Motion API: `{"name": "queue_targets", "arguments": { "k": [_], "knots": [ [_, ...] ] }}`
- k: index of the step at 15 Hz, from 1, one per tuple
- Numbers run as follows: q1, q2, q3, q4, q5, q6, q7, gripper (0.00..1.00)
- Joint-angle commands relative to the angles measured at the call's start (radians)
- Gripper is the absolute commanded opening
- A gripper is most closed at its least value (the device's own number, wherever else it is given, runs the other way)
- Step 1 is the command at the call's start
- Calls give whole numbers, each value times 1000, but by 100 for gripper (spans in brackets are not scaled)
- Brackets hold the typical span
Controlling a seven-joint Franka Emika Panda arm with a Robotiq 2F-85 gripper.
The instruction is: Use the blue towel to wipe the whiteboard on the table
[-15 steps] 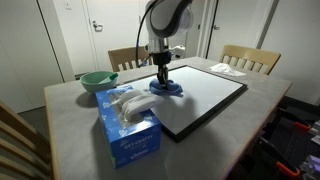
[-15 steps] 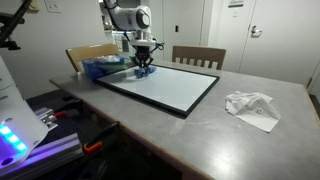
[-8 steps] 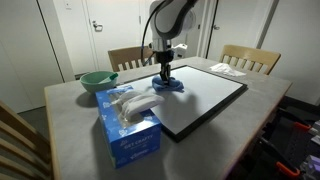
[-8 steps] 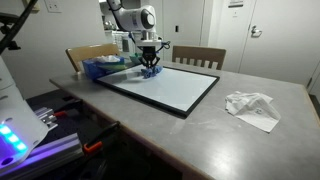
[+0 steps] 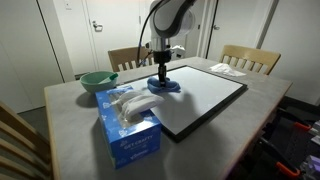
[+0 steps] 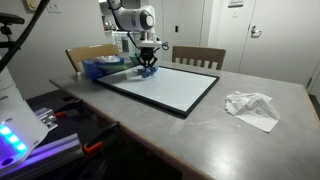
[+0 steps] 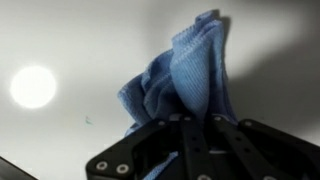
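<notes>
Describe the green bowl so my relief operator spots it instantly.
Start at the black-framed whiteboard lying on the grey table. Beside its edge stands a blue tissue box. Past that box, near the table corner, sits the teal-green bowl, the only round, open container there.

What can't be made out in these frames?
- Wrist view: gripper fingertips buried in the blue towel; grip depth hidden.
- Whiteboard marks: too small in both exterior views; the towel covers much of the wrist view.
- Tissue box print: too small to read.
- Crumpled white item: paper or cloth, too small to tell.
</notes>
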Motion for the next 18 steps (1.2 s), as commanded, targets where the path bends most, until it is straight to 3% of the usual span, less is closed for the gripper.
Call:
{"name": "queue_targets", "arguments": {
  "k": [1,5,8,14,18],
  "knots": [
    [-25,59,56,33,27,-28,-99,2],
    [19,50,-64,17,-90,10,0,2],
    [11,51,-97,17,-124,17,41,2],
    [-24,70,17,45,-48,-27,-123,2],
    [-1,87,6,76,-71,-49,-147,2]
  ]
}}
